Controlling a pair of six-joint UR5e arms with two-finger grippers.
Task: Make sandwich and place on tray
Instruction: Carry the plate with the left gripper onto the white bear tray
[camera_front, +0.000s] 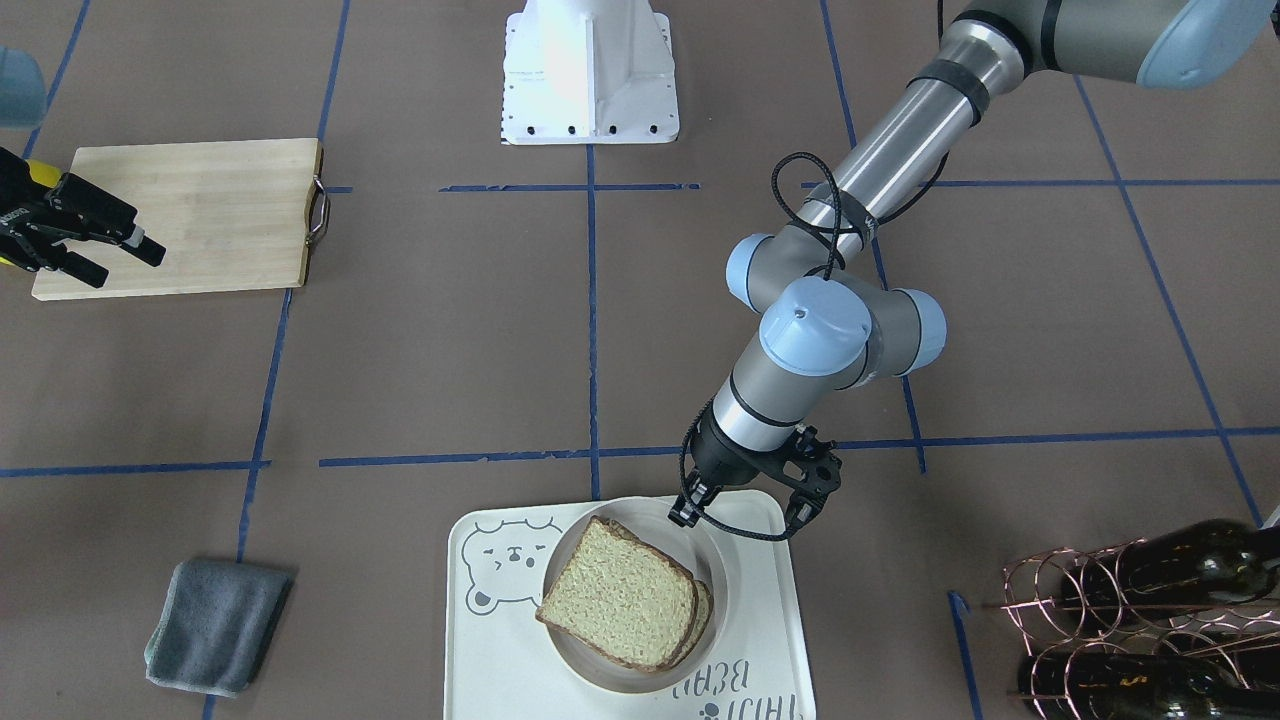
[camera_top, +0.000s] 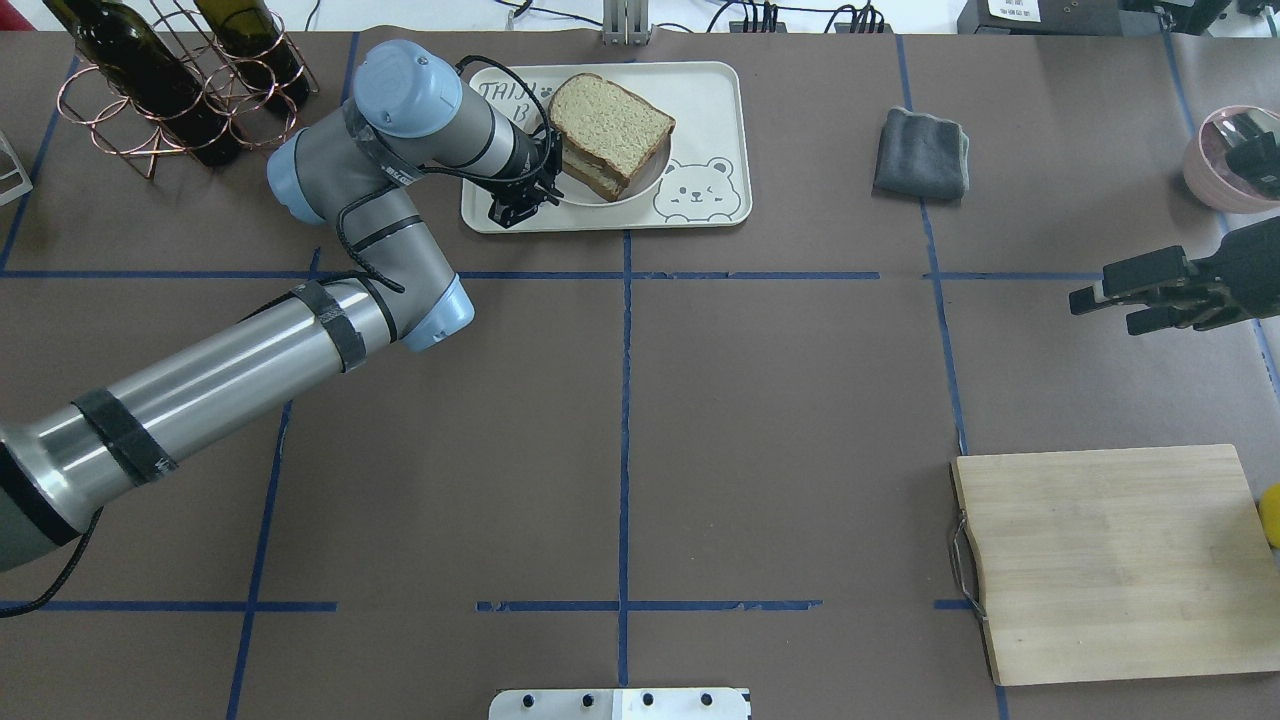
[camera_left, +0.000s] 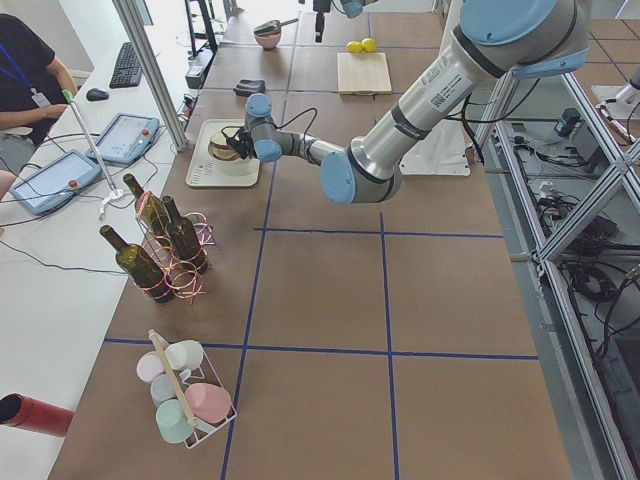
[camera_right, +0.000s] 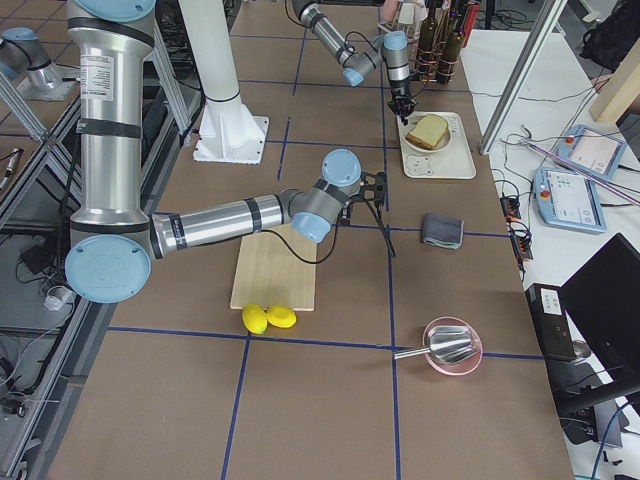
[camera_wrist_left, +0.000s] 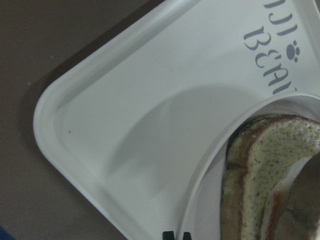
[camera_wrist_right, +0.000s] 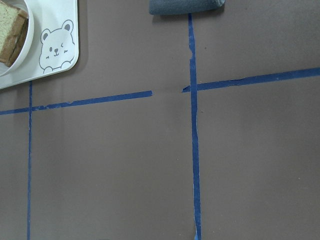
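The sandwich (camera_front: 620, 595), two brown-crusted bread slices with white egg between them, lies in a round white bowl (camera_front: 715, 560) on the cream bear tray (camera_front: 760, 600). My left gripper (camera_front: 688, 515) is at the bowl's rim on the robot's side. In the left wrist view its tips (camera_wrist_left: 177, 235) are almost together right at the rim (camera_wrist_left: 215, 165), beside the sandwich (camera_wrist_left: 270, 165). My right gripper (camera_top: 1110, 308) is open and empty, hovering far from the tray (camera_top: 700, 110), beyond the wooden board.
A wooden cutting board (camera_top: 1110, 560) with a metal handle lies on my right. A grey cloth (camera_top: 922, 152) lies to the right of the tray. A copper wine rack with bottles (camera_top: 160, 90) stands left of the tray. A pink bowl (camera_top: 1225, 160) is at the far right.
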